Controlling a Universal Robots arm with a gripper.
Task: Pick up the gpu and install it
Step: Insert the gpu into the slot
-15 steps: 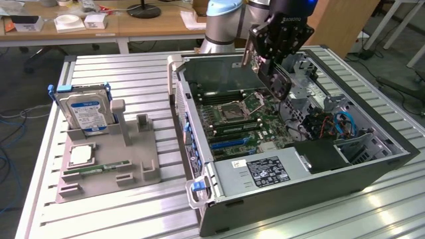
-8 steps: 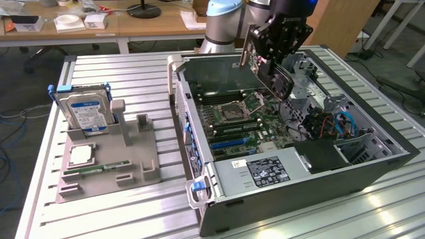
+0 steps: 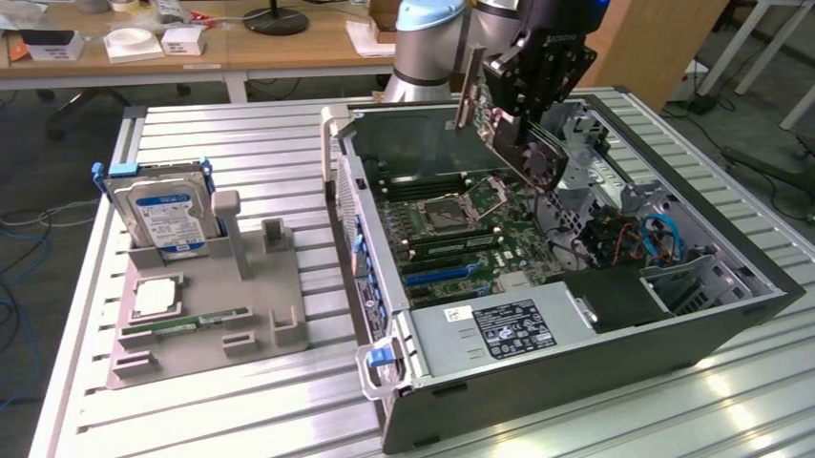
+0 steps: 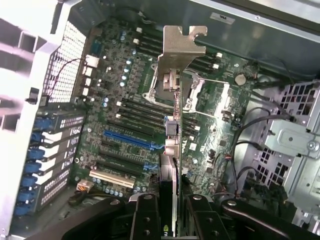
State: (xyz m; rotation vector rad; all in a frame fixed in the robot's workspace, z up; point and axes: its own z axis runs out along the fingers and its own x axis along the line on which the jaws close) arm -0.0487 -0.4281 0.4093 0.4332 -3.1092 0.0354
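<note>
One tool (image 4: 170, 217) pinches one gpu (image 4: 178, 55) between its two fingers (image 4: 145, 215), holding it tilted above the motherboard (image 3: 459, 243) of the one open computer case (image 3: 612, 343). On the surface (image 3: 255, 134), one grey holder (image 3: 261, 315) carries one hard drive (image 3: 163, 215) and one RAM stick (image 3: 191, 322).

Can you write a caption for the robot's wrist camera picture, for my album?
The gripper holds the gpu edge-on over the motherboard in the open computer case.
</note>
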